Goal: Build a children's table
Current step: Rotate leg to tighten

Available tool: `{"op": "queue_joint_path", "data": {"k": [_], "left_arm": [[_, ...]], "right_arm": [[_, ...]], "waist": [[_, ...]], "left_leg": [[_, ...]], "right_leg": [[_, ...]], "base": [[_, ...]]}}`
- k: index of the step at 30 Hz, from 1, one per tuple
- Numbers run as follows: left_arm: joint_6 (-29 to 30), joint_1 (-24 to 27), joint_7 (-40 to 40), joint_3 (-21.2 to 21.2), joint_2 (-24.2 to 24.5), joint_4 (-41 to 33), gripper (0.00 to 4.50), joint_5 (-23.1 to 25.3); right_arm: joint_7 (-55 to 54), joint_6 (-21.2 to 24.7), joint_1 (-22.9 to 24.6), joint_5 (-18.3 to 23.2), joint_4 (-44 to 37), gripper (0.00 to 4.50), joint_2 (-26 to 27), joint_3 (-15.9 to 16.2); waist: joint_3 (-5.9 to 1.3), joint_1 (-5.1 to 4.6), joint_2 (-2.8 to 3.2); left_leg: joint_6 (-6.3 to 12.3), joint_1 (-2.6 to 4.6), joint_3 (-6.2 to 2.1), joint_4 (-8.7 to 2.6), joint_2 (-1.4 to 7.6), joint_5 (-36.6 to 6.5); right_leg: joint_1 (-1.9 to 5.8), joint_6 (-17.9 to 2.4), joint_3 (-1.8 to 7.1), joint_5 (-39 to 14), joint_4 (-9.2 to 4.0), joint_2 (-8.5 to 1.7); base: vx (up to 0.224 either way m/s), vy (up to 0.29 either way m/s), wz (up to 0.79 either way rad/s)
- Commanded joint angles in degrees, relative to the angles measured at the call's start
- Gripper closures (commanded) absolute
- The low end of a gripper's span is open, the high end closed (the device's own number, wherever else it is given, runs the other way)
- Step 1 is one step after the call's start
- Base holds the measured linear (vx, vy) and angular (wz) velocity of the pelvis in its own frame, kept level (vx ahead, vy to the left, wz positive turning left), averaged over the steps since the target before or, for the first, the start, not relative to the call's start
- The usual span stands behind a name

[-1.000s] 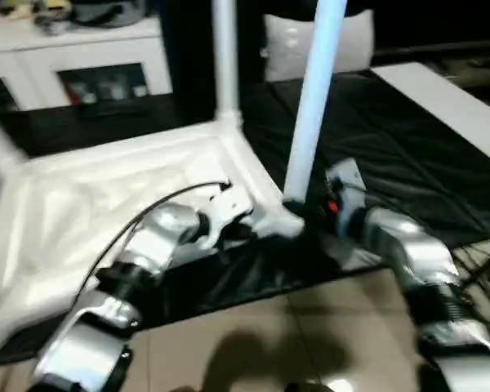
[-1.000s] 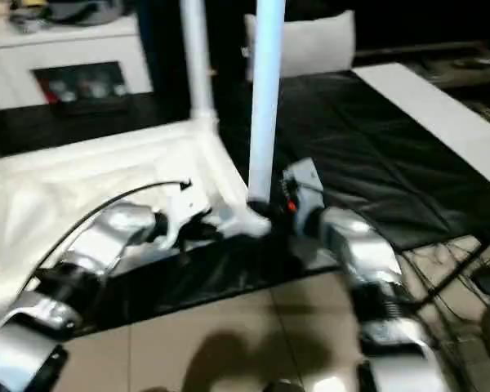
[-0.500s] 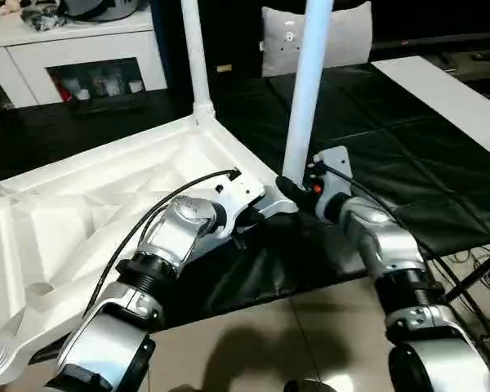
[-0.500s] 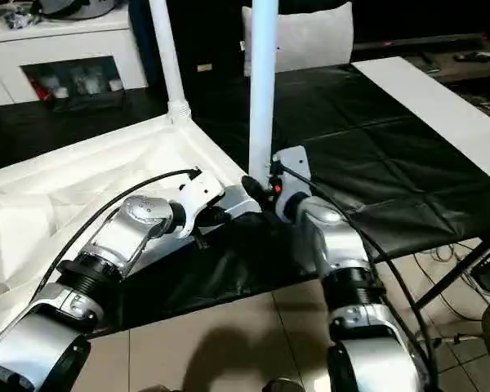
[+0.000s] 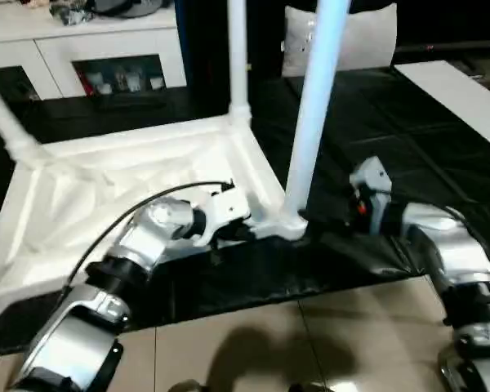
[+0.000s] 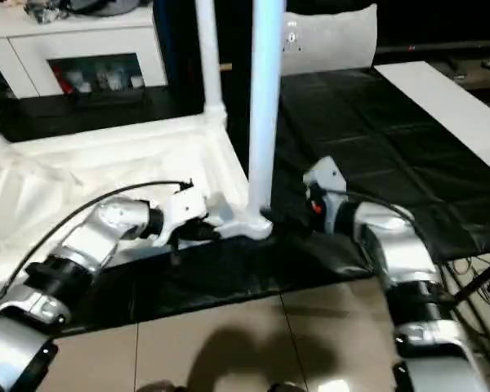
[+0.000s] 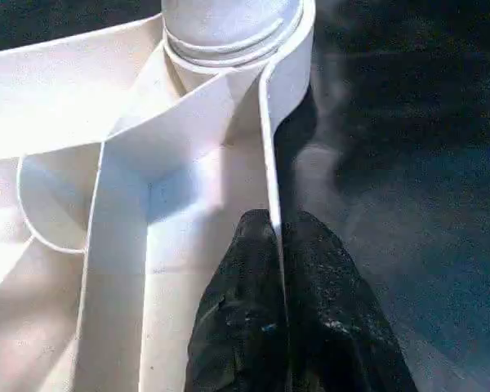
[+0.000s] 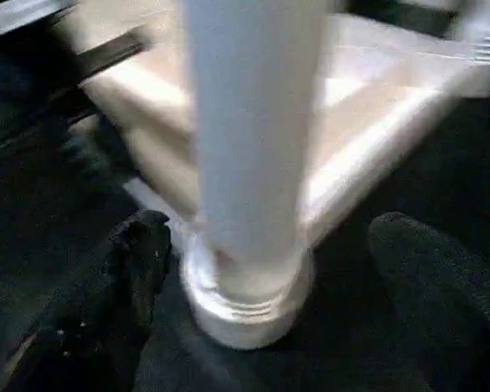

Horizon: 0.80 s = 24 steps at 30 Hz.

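We see the white table top [image 5: 131, 204] lying underside up on a black mat [image 5: 441, 163], its ribs facing us. A leg [image 5: 314, 114] stands upright in the round socket at the top's near corner, by the mat's front edge; a second leg [image 5: 238, 57] rises from the far corner on the same side, and a third [image 5: 4, 122] leans at the far left corner. Our left gripper [image 7: 276, 245] has its fingers pressed together on the top's thin rim, just beside the near socket. Our right gripper [image 8: 269, 269] stands spread wide, one black finger [image 8: 135, 253] on each side of the near leg's base, apart from it.
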Motion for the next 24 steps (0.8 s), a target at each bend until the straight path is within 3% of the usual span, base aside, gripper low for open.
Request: {"op": "queue_joint_path", "data": {"k": [1,9,24], "left_arm": [[-4.05,0.38,-5.14,-2.81,0.94,-1.01,4.50,0.36],[-7.38,1.72,-14.87,-5.63,3.43,-4.22,4.50,-1.11],[-8.01,2.60,-17.78,-6.39,4.08,-5.15,4.50,-1.92]], "right_arm": [[5.00,-1.34,0.07,0.98,-1.35,0.48,-1.06,1.47],[12.02,-1.53,-1.12,1.62,0.29,1.21,-1.40,4.06],[16.51,0.28,-0.75,3.27,0.27,2.40,-0.51,5.45]], "waist": [[-4.20,0.28,-0.42],[-4.28,1.57,-0.26],[-4.28,1.58,-0.36]], "left_leg": [[5.35,0.25,-0.49,-3.72,2.67,-12.90],[4.57,0.65,-0.46,-3.90,3.08,-12.50],[4.02,0.54,-0.47,-3.91,2.91,-12.60]], "right_leg": [[3.63,-12.17,2.53,-16.94,-3.73,-3.41],[3.34,-13.16,2.79,-15.61,-3.32,-3.48],[3.50,-12.50,2.78,-16.93,-3.43,-3.43]], "base": [[0.000,0.000,0.00],[0.000,0.000,0.00],[0.000,0.000,0.00]]}}
